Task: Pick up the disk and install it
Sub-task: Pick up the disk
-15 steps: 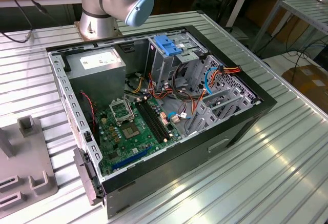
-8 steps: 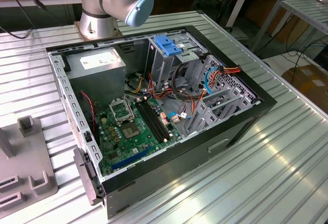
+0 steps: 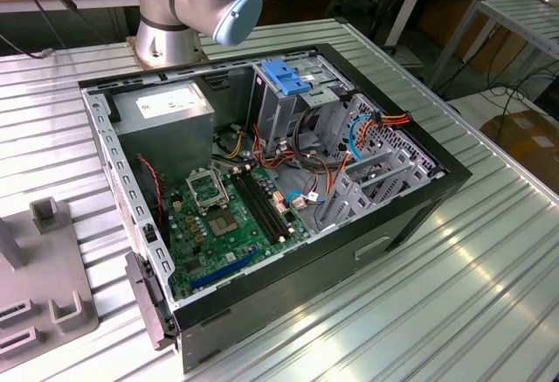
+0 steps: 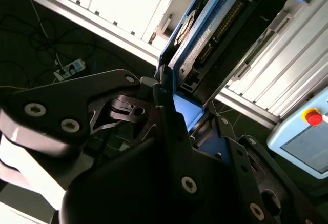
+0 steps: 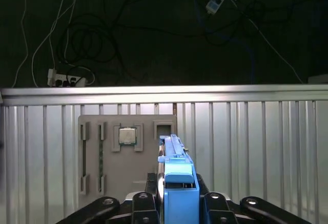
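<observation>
The disk [image 5: 177, 175] is a flat drive in a blue plastic carrier, seen edge-on in the first wrist view. It hangs above the grey fixture plate [image 5: 107, 162]. My gripper [image 5: 177, 196] is shut on the disk's near end, one black finger on each side. In the second wrist view the disk [image 4: 207, 32] shows its circuit-board face and blue frame, reaching away from the gripper [image 4: 177, 114]. The open computer case [image 3: 262, 181] lies on the table in the exterior view. An upright metal cage with a blue top [image 3: 288, 80] stands inside it at the back.
The fixture plate [image 3: 44, 277] lies at the exterior view's left and carries a processor chip [image 5: 128, 135]. Inside the case are a grey power-supply box [image 3: 166, 111], a green motherboard [image 3: 227, 216] and loose cables [image 3: 323, 163]. A pendant with a red button [image 4: 312, 116] sits nearby. The arm's base [image 3: 201, 2] stands behind the case.
</observation>
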